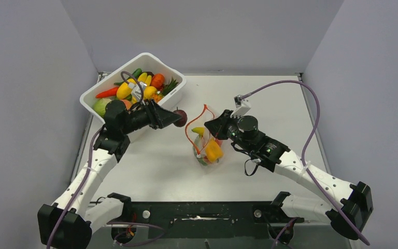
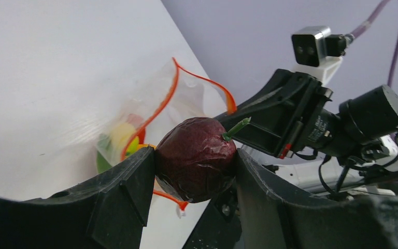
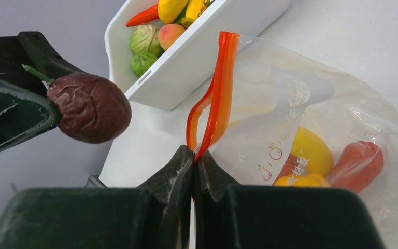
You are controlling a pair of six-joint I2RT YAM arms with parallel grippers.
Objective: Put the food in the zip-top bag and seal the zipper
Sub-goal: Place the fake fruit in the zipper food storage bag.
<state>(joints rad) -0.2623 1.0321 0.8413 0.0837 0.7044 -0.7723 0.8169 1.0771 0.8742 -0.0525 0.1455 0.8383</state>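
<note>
Zip-top bag (image 1: 207, 148), mouth gaping, rests near the middle of the white table (image 1: 155, 166), with bare tabletop between it and the arm bases. White tub (image 1: 173, 93), at the far left corner by the table's edge, carries more toy produce (image 1: 145, 83). Left gripper (image 2: 194, 168) clamps a dark plum (image 3: 89, 106) between its fingers, aloft between tub and bag mouth (a gap separates it from the red rim). Right gripper (image 3: 193, 155), fingers pressed together, pinches the zipper (image 3: 220, 88) near the middle of one side. A yellow piece (image 3: 311, 150) and a red piece (image 3: 360, 163) sit inside the bag.
</note>
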